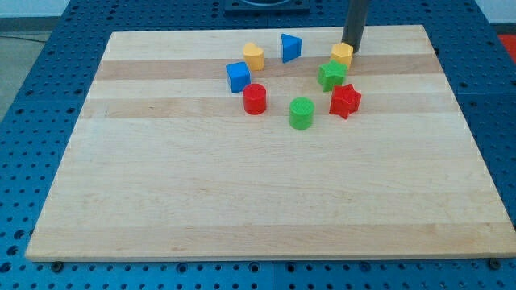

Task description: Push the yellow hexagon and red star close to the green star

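The yellow hexagon point(342, 54) sits near the view's top, right of centre, touching or almost touching the green star point(331, 75) just below it. The red star point(345, 101) lies just below and slightly right of the green star, a small gap apart. My tip point(351, 47) is at the yellow hexagon's upper right edge, touching or nearly touching it. The dark rod rises out of the view's top.
A yellow block point(254, 55), a blue triangular block point(290, 47), a blue block point(238, 76), a red cylinder point(255, 98) and a green cylinder point(301, 113) stand to the left of the stars. The wooden board point(242, 193) ends just above my tip.
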Action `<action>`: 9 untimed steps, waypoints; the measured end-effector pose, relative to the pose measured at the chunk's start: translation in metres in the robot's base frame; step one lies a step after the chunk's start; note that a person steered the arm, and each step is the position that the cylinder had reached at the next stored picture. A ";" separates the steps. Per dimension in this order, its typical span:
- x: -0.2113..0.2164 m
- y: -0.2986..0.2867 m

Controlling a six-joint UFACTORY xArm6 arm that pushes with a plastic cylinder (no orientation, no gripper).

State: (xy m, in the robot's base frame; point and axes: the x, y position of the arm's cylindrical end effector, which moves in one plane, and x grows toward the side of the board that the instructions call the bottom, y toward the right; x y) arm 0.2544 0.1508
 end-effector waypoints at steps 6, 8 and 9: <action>0.037 0.007; 0.157 0.053; 0.172 0.035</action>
State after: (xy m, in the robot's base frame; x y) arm 0.4261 0.1861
